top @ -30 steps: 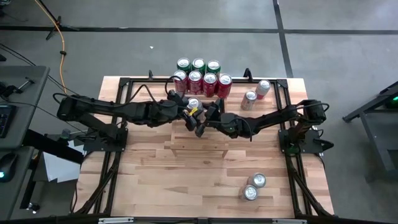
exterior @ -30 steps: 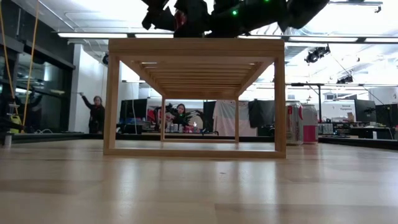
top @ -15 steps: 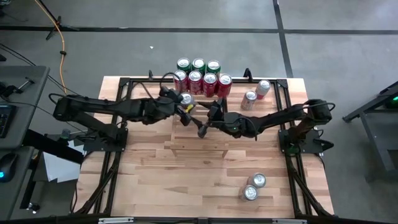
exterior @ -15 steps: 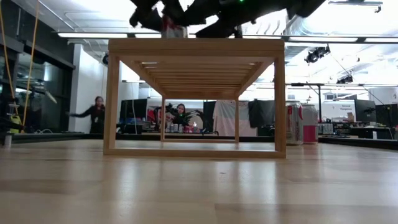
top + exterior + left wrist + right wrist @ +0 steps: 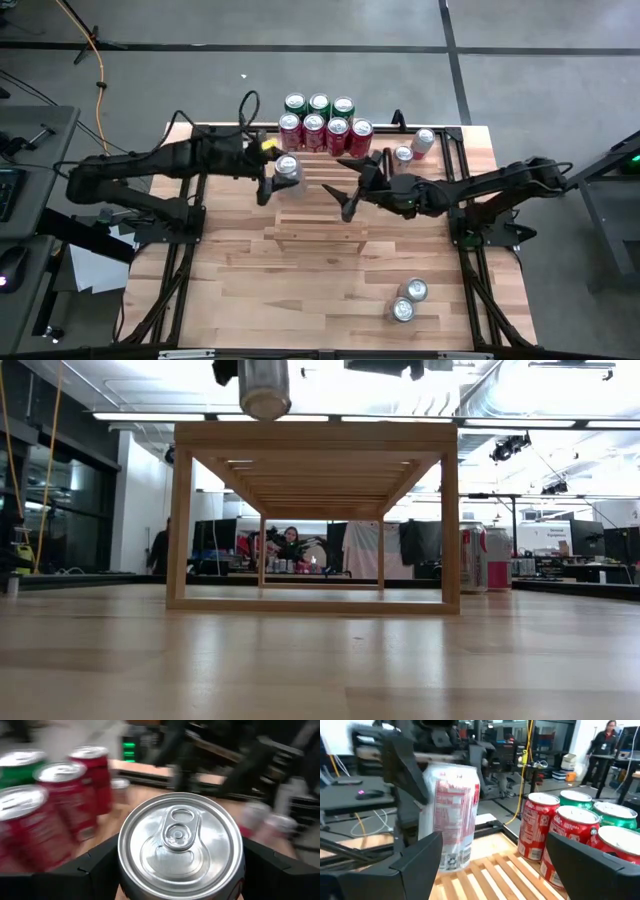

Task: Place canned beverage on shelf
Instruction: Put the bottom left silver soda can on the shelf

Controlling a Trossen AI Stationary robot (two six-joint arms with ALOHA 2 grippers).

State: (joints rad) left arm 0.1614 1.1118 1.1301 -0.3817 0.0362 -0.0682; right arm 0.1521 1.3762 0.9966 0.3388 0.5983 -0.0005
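while carried over the shelf's left side: silver can (image 5: 287,167) upright in the left gripper (image 5: 272,174), above the slats, not yet set down.
change: a second ago both grippers met over the shelf's far middle with the can between them; now parted, can gone leftward with the left arm, right arm pulled back toward its own side.
meaning for the task: looks like a handover just finished; carrying now rests with the left arm alone, placement the step left.
left fingers: clamped on the can's sides, one dark finger (image 5: 90,865) on each flank in the left wrist view, pull-tab lid (image 5: 179,840) facing the camera.
right gripper (image 5: 352,190): over the shelf's right half, fingers spread apart and empty, well clear of the can; in the right wrist view the can (image 5: 451,817) stands beyond the open fingers.
shelf (image 5: 318,240): light slatted rack in the middle of the tabletop (image 5: 300,300); near part bare.
low view: can's bottom (image 5: 265,388) hangs above the shelf's top board (image 5: 315,435), a gap showing, near the left post.
neighbours: red cans (image 5: 325,132) and green cans (image 5: 318,103) stand in rows on the shelf's far part, just beyond the held can; tight spot for lowering.
other cans: two near the far-right corner (image 5: 412,148), two on the near right of the tabletop (image 5: 408,300).
next, by judgement: straight descent onto the slats, then release.
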